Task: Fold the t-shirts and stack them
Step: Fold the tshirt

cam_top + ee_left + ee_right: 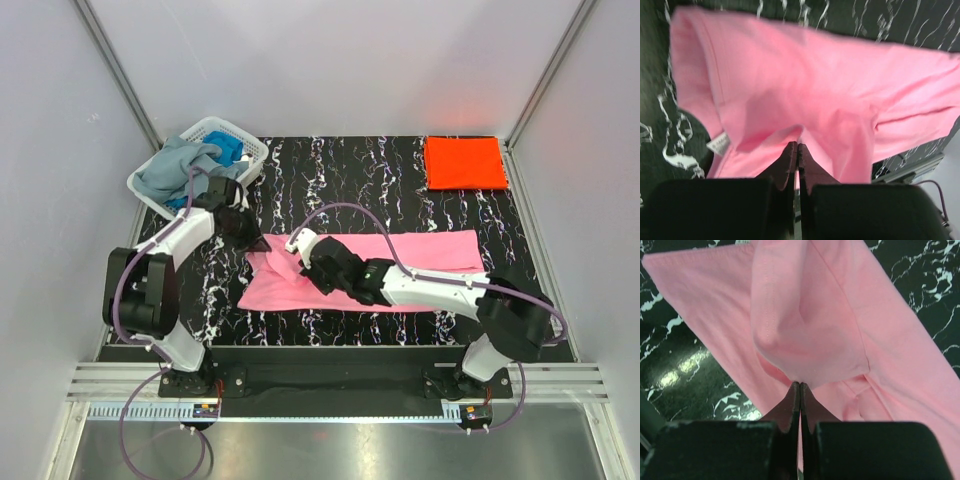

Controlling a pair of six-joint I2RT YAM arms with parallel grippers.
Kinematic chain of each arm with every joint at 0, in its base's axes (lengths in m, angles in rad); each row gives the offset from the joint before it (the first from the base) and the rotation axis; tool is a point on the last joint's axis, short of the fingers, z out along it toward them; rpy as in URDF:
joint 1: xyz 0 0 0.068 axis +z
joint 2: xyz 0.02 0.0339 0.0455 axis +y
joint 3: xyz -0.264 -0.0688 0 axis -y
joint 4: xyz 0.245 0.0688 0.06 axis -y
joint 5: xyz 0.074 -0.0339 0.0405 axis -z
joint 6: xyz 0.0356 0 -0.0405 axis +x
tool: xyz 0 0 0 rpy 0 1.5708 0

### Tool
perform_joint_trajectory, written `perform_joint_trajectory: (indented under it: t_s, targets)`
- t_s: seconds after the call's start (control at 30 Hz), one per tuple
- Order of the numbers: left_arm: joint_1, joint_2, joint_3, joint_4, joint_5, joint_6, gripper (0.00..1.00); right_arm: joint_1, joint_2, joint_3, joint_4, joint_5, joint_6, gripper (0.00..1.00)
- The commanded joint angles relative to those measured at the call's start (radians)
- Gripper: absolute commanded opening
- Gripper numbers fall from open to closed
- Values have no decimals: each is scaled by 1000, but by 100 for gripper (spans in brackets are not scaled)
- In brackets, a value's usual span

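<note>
The pink t-shirt (420, 255) lies across the middle of the black marbled table, partly folded lengthwise. My left gripper (254, 240) is shut on its far left edge, and the cloth (805, 90) drapes from the closed tips (798, 146). My right gripper (308, 268) is shut on a fold of the same shirt near its left end, with a bunched flap (800, 325) hanging from the tips (800, 385). A folded orange-red t-shirt (465, 162) lies at the back right. Grey-blue (170, 170) and blue (228, 150) t-shirts fill the basket.
A white lattice basket (232, 130) stands at the back left corner of the table (350, 170). Grey walls enclose the table on three sides. A white label (718, 145) shows on the pink shirt's edge.
</note>
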Motion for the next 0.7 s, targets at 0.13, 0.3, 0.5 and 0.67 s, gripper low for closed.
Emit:
perform_joint_trajectory:
  t_s: [0.13,0.3,0.5,0.67]
  targets:
    - [-53,-109,-122,-1,-18,-42,0,8,-81,-70,-31,-47,58,0]
    - [-104,-190,-210,-18,-69,-66,0,8,-115,-136,-10,-70,107,0]
    - [-142,-253,-293,-34,-101,-85,1,8,-123,-156,-19,-104,148,0]
    - [-147,-272,-335,-34,-138,-94,6,8,-128,-178,-4,-98,174,0]
